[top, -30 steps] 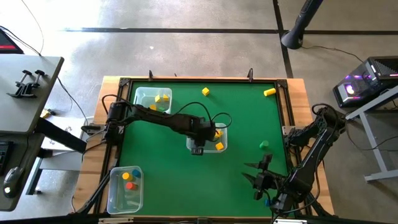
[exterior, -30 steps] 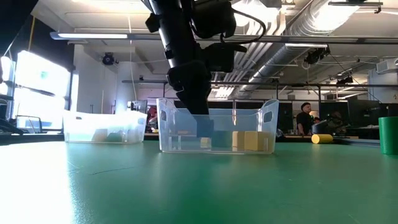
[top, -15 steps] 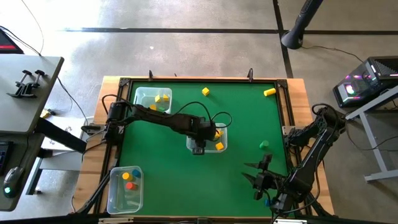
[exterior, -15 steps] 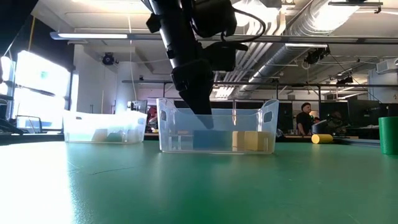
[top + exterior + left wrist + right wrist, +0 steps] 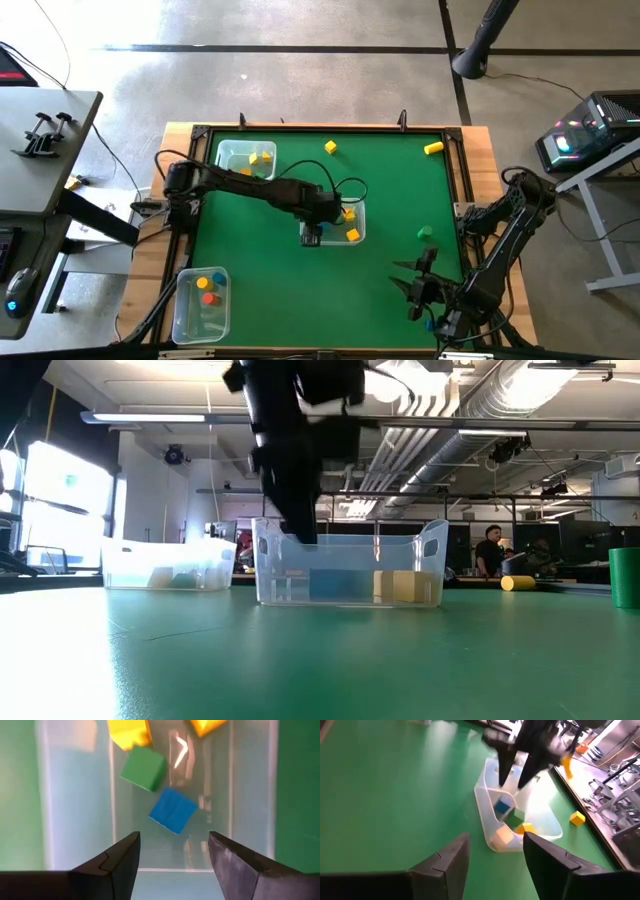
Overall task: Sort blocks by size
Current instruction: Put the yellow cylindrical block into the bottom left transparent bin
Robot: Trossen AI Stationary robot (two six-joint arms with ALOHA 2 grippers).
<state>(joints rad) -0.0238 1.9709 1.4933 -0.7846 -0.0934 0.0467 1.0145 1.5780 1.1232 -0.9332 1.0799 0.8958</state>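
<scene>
We take the clear bin (image 5: 335,222) in the middle of the green table (image 5: 270,290) as our landmark. The left gripper (image 5: 172,851) hangs just above its near end with jaws spread and nothing between them. Below it, on the bin floor, lie a blue block (image 5: 173,810), a green block (image 5: 144,767) just beyond it, and two yellow blocks (image 5: 129,732) that the left wrist view cuts off at its edge. From the high view the left arm covers part of this bin, so we can only pick out yellow and blue there; the low view shows the blue and a pale yellow shape through the wall, blurred by the plastic.

Well away from the middle bin, toward the table's far left corner, a second clear bin (image 5: 245,160) holds yellow blocks and something greenish we cannot make out. A third bin (image 5: 200,302) at the near left corner holds orange, red and blue pieces — too small to separate cleanly.

Loose on the table: a yellow cube (image 5: 330,147) beyond the middle bin, a yellow cylinder (image 5: 433,148) near the far right corner, and a green block (image 5: 424,233) to the bin's right.

The right gripper (image 5: 492,854) waits near the front right edge, fingers parted and empty.
</scene>
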